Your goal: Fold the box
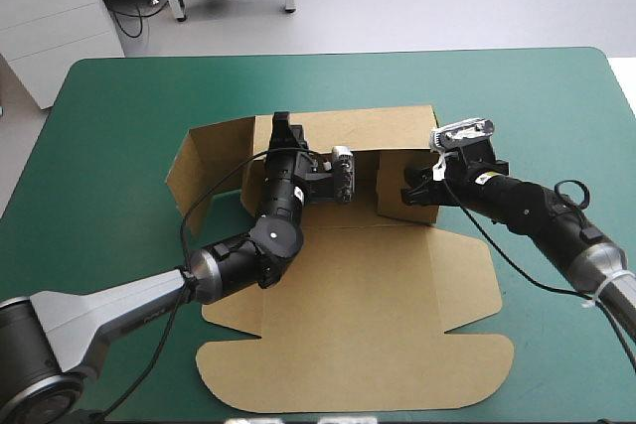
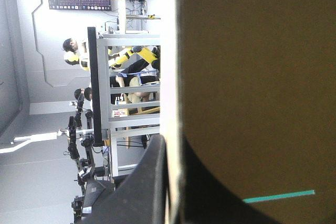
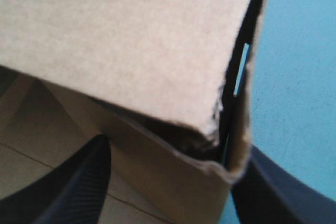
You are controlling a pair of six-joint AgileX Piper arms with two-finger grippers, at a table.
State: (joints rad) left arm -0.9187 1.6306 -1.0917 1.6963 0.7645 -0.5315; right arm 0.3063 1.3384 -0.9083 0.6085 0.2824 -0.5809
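Nearest the camera, the box has its lid panel lying flat on the teal-green table, the rounded tabs pointing toward the near edge. Beyond the lid the wide base panel also lies flat, roughly at the table's middle. Farther on, the walls are raised. The right side wall stands up and is turned inward. The right gripper is at this wall's near end. In its wrist view the right gripper has its black fingers spread apart, one on each side of the wall's ragged corner. The outer finger is right beside the board and the inner one stands clear of it. Farther still, the rear wall is upright, with the left side flap angled outward at its end. The left gripper reaches over this wall's top edge. From its own wrist, the left gripper is pinched closed on the sheet. One finger lies along the board's pale edge, and the other is a dark shape against its brown face.
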